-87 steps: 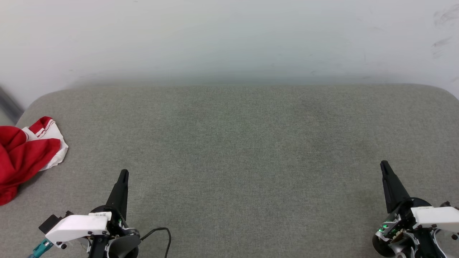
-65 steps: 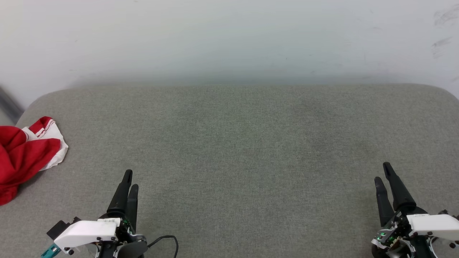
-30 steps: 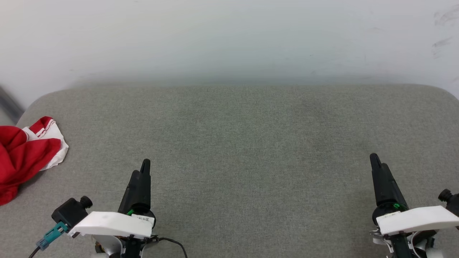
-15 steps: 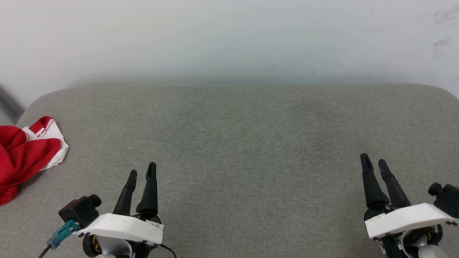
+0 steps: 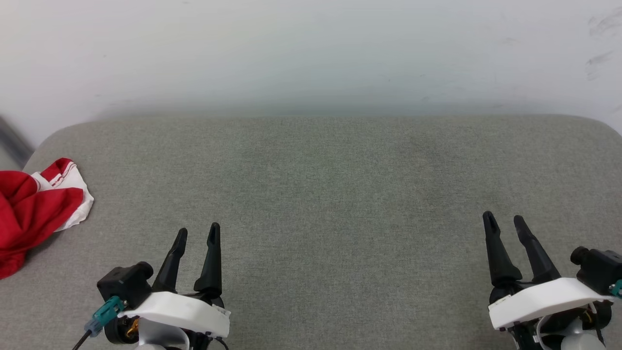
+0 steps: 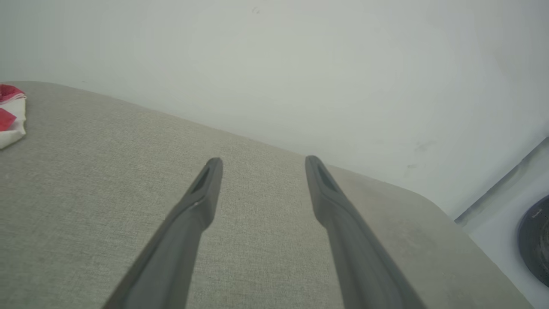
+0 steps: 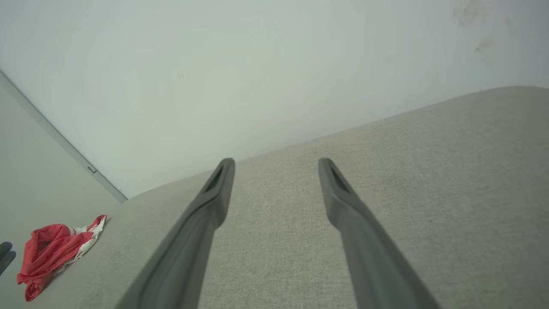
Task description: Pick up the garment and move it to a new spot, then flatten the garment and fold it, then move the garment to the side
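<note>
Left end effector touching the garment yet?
Apart. Head view: the left end effector is open, and a wide stretch of grey cushion lies between it and the crumpled garment at the left edge.

the head camera looks forward and down onto the grey cushion [image 5: 320,194] and white wall [image 5: 311,48]. both wrist cameras sit raised, well above the fabric, facing that wall; all three share the garment [image 7: 51,251] at the cushion's left end.

The garment [image 5: 29,214], red with a white striped-trim sleeve, is lying crumpled at the grey cushion's [image 5: 330,204] left end.
</note>
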{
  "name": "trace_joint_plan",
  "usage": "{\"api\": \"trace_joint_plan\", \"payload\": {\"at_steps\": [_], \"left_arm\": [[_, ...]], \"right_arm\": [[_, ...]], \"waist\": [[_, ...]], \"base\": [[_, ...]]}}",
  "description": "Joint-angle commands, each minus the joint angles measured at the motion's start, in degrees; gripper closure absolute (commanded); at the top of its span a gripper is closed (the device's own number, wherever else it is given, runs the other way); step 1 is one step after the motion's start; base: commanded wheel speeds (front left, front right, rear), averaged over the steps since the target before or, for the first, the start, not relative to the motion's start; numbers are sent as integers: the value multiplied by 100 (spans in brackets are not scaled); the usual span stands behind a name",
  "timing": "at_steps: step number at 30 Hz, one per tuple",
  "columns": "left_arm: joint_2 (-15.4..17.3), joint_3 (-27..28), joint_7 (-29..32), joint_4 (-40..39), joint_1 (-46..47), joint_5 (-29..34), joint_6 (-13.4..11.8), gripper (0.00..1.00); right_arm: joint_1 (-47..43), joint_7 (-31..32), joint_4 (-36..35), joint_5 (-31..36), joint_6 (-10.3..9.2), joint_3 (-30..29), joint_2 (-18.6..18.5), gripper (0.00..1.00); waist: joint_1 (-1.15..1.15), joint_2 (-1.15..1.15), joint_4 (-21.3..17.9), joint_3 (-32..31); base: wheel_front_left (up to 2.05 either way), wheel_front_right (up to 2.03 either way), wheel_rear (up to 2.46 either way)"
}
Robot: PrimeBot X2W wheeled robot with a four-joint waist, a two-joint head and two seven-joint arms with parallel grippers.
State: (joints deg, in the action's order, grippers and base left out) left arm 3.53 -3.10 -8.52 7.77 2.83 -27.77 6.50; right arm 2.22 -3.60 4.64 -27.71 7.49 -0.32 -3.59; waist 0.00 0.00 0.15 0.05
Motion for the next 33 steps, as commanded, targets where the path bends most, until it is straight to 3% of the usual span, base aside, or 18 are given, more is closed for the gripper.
{"api": "trace_joint_plan", "payload": {"at_steps": [1,24,33], "left_arm": [[52,-11,-49,-50,39,154,-28,0],[144,-226,-354,70,85,1429,-303,0],[108,-241,-459,159,79,1669,-292,0]], "right_arm": [[11,-39,-79,159,0,10,7,0],[-92,-35,-217,1504,0,-61,66,0],[-110,-60,-262,1897,0,-92,74,0]], "waist": [[0,0,1,-1],[0,0,-2,-8],[0,0,6,14]], "base": [[0,0,0],[0,0,0],[0,0,0]]}}
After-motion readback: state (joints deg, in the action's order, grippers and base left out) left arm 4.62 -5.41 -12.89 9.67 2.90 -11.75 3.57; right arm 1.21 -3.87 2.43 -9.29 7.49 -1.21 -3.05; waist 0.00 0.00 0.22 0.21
